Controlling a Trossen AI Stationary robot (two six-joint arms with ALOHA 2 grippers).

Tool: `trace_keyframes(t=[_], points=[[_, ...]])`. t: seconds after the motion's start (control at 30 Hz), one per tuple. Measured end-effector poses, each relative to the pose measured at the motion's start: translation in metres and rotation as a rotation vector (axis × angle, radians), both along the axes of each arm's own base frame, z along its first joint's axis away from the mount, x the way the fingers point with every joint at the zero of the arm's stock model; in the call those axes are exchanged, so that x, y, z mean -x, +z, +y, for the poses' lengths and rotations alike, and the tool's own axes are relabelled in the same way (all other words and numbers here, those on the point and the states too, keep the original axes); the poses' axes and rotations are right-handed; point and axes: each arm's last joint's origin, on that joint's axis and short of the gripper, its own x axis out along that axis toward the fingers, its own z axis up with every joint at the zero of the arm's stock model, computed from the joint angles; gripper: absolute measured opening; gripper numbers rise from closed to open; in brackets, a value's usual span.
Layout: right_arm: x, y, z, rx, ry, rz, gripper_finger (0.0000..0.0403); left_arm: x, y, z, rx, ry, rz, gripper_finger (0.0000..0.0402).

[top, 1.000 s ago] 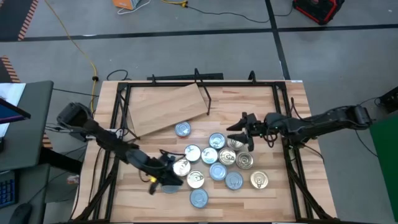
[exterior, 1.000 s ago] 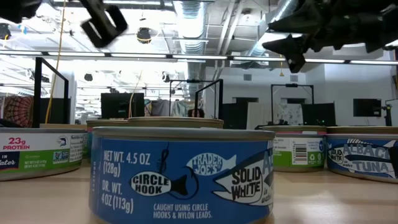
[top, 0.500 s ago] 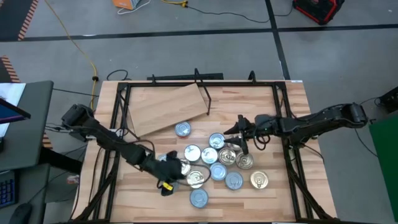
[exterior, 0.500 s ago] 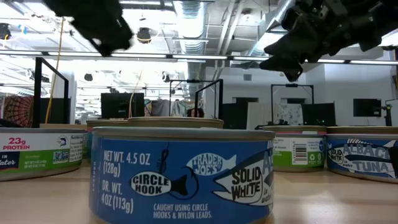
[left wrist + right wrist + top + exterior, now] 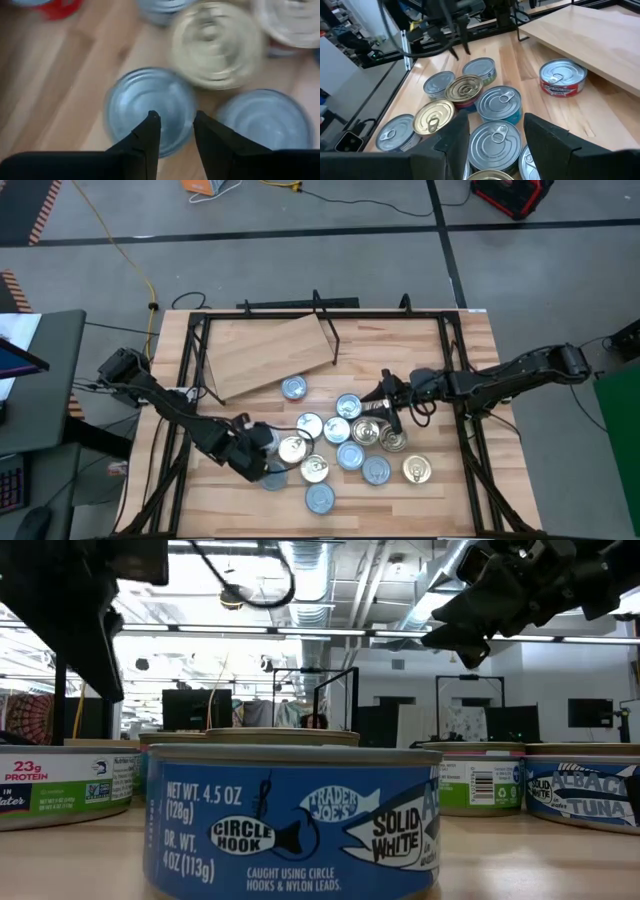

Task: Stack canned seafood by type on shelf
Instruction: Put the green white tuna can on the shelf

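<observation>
Several flat round tins [image 5: 348, 442] lie lid-up in a cluster on the tabletop, some silver-lidded with blue labels, some gold-lidded. One silver tin with a red label [image 5: 294, 388] sits apart, by the near edge of the plywood shelf [image 5: 268, 352], whose black rod [image 5: 328, 332] stands at its right edge. My left gripper [image 5: 262, 464] points down over a silver tin [image 5: 150, 107] at the cluster's left edge; it is open, with a narrow gap [image 5: 175, 131]. My right gripper [image 5: 384, 408] hangs open [image 5: 497, 131] above the cluster's right side, over a silver tin [image 5: 495, 139].
Black frame rails [image 5: 186, 390] run along the table's left, right [image 5: 468, 410] and far sides. In the low view a blue-labelled tin [image 5: 290, 825] fills the foreground, with my right gripper [image 5: 462, 632] high on the right. Bare tabletop [image 5: 430, 355] lies to the right of the shelf.
My left gripper has tipped from slanting to pointing down and has sunk over a silver tin at the cluster's left edge. My right gripper has sunk a little, over the cluster. No tin has moved.
</observation>
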Motion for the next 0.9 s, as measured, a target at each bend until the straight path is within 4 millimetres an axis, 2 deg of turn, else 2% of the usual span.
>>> trace_keyframes(t=[0.23, 0.53, 0.9], points=[[0.0, 0.002, 0.0, -0.001, 0.002, -0.016, 0.0214, 0.009, -0.003, 0.008, -0.026, 0.15, 0.057, 0.0092], [0.0, 0.002, 0.002, -0.002, 0.008, -0.023, 0.0214, 0.012, -0.028, 0.031, -0.049, 0.224, 0.108, 0.0059], [0.0, 0.002, 0.007, -0.002, 0.034, -0.023, 0.0214, 0.009, -0.036, 0.041, -0.008, 0.185, 0.165, 0.0036]])
